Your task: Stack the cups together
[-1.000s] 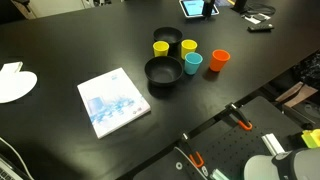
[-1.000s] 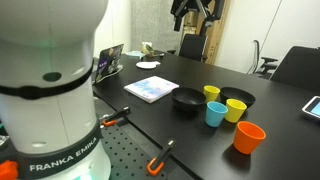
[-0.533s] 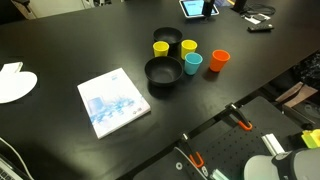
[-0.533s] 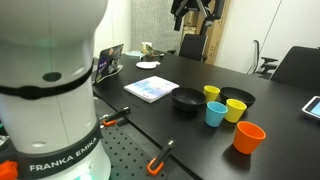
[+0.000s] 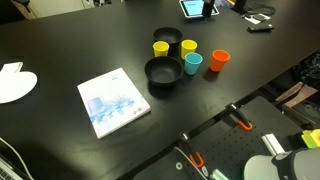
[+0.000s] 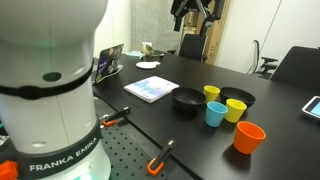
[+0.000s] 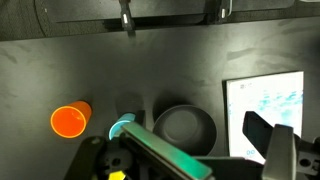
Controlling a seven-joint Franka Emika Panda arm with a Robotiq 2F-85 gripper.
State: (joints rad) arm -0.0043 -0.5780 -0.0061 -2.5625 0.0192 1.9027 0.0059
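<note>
The small round plastic cups point(image 5: 194, 63) — two yellow point(image 5: 161, 47), one teal-blue point(image 5: 194, 63), one orange point(image 5: 219, 60) — are sitting unstacked on the black worktop point(image 5: 70, 45) while the fingers point(image 7: 262, 133) are hovering above, spread wide and holding nothing, so the first pick is likely calling for a descent onto one rim.

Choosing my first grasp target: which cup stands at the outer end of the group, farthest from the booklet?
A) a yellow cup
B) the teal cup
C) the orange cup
C: the orange cup stands by itself at the end of the group, beyond the teal cup, on the side away from the booklet.
</note>
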